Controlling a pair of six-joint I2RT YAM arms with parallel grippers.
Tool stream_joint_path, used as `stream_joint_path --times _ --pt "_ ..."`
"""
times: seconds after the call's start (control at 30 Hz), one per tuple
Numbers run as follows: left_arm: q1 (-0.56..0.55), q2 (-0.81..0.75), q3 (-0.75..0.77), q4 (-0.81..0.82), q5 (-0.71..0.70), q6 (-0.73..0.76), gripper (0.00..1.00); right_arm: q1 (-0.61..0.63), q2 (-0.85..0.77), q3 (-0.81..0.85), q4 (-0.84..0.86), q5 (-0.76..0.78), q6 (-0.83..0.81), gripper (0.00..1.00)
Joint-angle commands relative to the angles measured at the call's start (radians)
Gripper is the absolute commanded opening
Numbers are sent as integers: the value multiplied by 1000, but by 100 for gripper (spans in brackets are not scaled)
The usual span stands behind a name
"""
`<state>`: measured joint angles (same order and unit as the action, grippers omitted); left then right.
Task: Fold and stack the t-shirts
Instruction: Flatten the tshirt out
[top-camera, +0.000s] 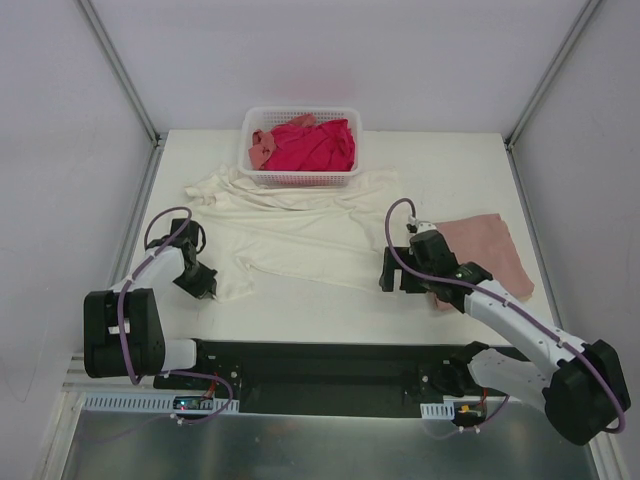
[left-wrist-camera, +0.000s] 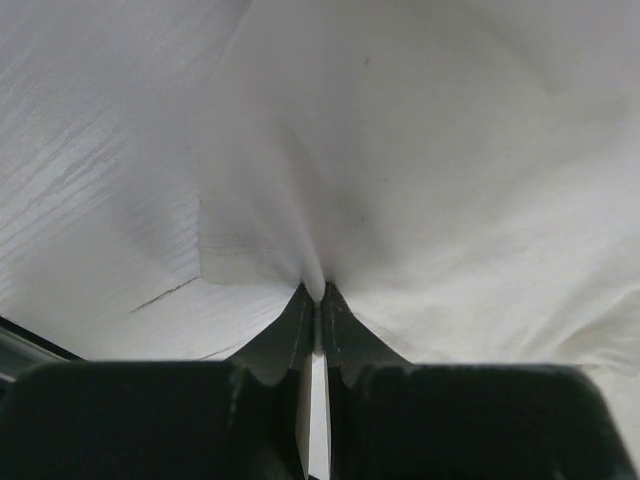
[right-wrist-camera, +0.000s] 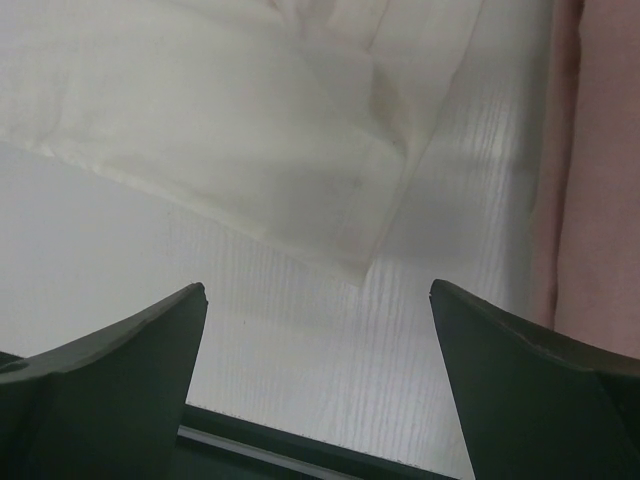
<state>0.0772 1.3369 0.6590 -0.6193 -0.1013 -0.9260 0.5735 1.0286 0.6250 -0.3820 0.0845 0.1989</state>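
A cream t-shirt (top-camera: 300, 225) lies spread across the middle of the table. My left gripper (top-camera: 210, 287) sits at its near left corner, shut on a pinch of the cream cloth (left-wrist-camera: 320, 285). At the shirt's near right corner, my right gripper (top-camera: 392, 272) hangs open just above the table, and the shirt's corner (right-wrist-camera: 365, 265) lies ahead of its fingers, untouched. A dusty pink t-shirt (top-camera: 490, 250) lies folded at the right, also seen as a pink edge (right-wrist-camera: 595, 160) in the right wrist view. Magenta-red (top-camera: 318, 143) and salmon (top-camera: 261, 147) shirts fill the basket.
A white lattice basket (top-camera: 300, 180) stands at the back centre, touching the cream shirt's far edge. The table's dark near edge (right-wrist-camera: 290, 445) runs just below my right fingers. Metal frame posts rise at both back corners.
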Motion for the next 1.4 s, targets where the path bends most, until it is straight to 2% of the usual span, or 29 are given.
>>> stream_joint_path --times 0.0,0.17,0.23,0.33,0.43,0.6,0.7,0.77,0.8,0.9,1.07,1.2,1.37 --pt "-7 -25 -65 56 -49 32 0 0 33 -27 -1 -107 27 97" --pt "-8 -117 -84 58 -49 47 0 9 126 -19 23 -114 28 83" --pt "-8 -145 -90 58 -43 56 0 22 160 10 32 -123 30 74" --pt "-7 -180 -99 58 -31 62 0 43 229 63 -10 -33 39 64" --pt "-5 -223 -113 58 -28 69 0 48 271 77 -46 37 42 58" --pt "-8 -277 -131 56 -9 81 0 52 347 79 -41 47 62 44" --pt "-7 -323 -145 56 -14 75 0 69 390 82 -41 46 79 42" --pt "-7 -340 -150 56 0 70 0 87 402 81 -49 53 89 36" --pt "-8 -361 -156 55 8 69 0 94 400 78 -55 69 103 23" --pt "-7 -431 -168 41 25 47 0 123 360 73 -96 95 115 2" --pt "-7 -603 -134 -117 -38 -3 0 172 225 70 -219 106 122 1" --pt "-7 -802 -87 -252 -92 -31 0 196 143 61 -273 -3 116 1" --pt "-8 -949 -30 -364 -81 -95 0 258 78 73 -389 -75 119 1"
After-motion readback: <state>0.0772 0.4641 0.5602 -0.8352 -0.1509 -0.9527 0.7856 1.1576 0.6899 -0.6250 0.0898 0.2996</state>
